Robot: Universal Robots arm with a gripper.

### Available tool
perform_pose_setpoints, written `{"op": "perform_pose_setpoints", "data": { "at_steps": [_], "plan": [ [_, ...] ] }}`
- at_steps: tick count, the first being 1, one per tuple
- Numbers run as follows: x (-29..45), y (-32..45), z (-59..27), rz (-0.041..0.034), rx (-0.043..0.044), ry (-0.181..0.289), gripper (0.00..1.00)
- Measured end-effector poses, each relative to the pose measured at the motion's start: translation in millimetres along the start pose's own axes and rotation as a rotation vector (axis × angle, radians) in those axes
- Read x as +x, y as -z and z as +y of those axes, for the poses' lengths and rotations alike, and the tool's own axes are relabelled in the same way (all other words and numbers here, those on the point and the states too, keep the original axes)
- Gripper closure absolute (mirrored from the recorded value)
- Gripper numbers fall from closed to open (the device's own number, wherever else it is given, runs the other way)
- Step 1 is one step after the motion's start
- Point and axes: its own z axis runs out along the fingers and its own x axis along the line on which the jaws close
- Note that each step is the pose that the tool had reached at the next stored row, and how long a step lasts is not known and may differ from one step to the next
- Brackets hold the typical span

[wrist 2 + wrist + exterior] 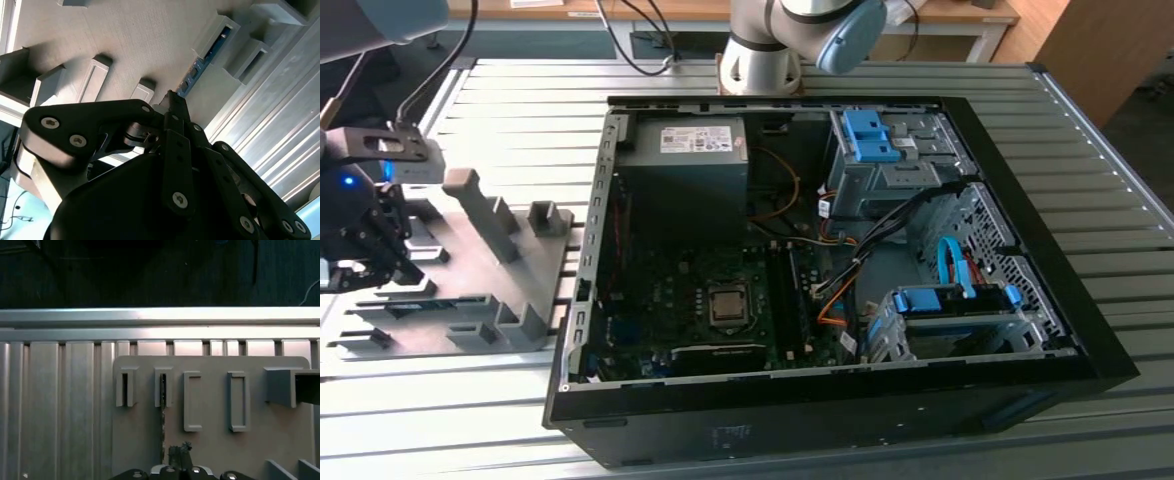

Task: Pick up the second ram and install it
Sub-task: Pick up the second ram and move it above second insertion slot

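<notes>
The second ram (162, 415) stood on edge in a slot of the grey tray (215, 450), which lay on the ribbed bench (60, 405). The gripper (181, 454) hung over the tray, just beside one end of the ram; its jaws were shut.

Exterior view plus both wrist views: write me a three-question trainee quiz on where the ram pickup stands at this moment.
1. Fill in: in the exterior view, the open computer case lies on the exterior view's ____ of the grey tray.
2. True or false: the second ram stands on edge in the tray.
3. The end effector hangs over: A the tray; B the computer case; C a cardboard box.
Key: 1 right; 2 true; 3 A.
</notes>
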Motion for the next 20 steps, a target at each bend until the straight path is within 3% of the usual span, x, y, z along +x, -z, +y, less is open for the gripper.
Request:
{"op": "perform_pose_setpoints", "data": {
  "at_steps": [4, 13, 15, 20],
  "plan": [
    [0.0, -0.2, 0.0, -0.0001, -0.0005, 0.023, 0.9],
    [0.0, -0.1, 0.0, 0.0, -0.0006, 0.024, 0.89],
    [0.0, -0.1, 0.0, 0.0, -0.0007, 0.024, 0.77],
    [0.0, -0.2, 0.0, 0.0001, -0.0007, 0.024, 0.65]
  ]
}}
